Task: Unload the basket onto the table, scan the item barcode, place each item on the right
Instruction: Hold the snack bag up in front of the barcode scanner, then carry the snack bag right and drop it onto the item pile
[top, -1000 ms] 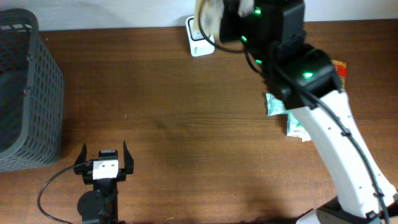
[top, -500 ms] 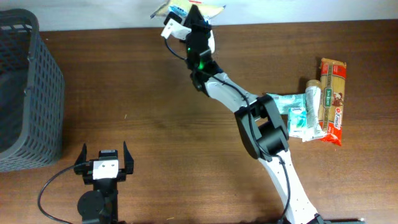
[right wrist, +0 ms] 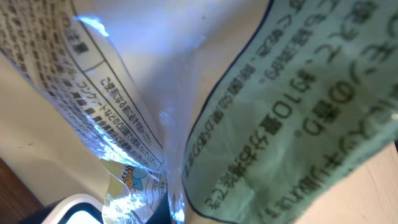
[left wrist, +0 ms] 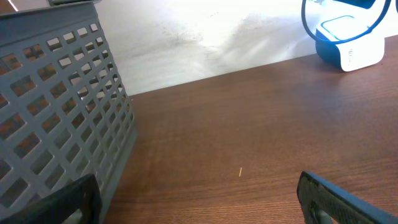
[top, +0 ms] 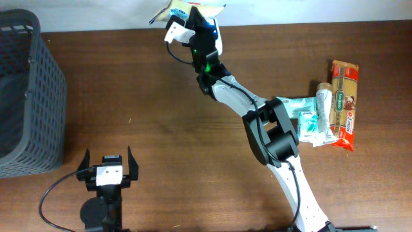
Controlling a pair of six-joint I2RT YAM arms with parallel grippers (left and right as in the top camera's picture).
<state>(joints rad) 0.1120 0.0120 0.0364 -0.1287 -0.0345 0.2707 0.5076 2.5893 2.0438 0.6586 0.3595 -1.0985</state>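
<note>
My right gripper [top: 192, 17] is shut on the item [top: 193, 6], a crinkly clear packet with Japanese print, a bee drawing and a green panel. It holds the packet up at the table's back edge. The packet [right wrist: 280, 112] fills the right wrist view and covers the fingers. Below it shows a corner of the white and blue barcode scanner [right wrist: 71, 213], which also stands at the far right in the left wrist view [left wrist: 348, 46]. My left gripper [top: 108, 169] rests near the front left, open and with nothing in it [left wrist: 199, 211].
A grey slatted basket [top: 26, 96] stands at the left edge, close beside the left gripper's view [left wrist: 56, 106]. At the right lie a pasta packet [top: 343, 106] and green and white packets [top: 308, 121]. The right arm stretches diagonally across the table's middle.
The right arm has come down from close under the camera and now stretches to the back edge. The packet, still gripped, has shifted slightly left. The left arm has not moved.
</note>
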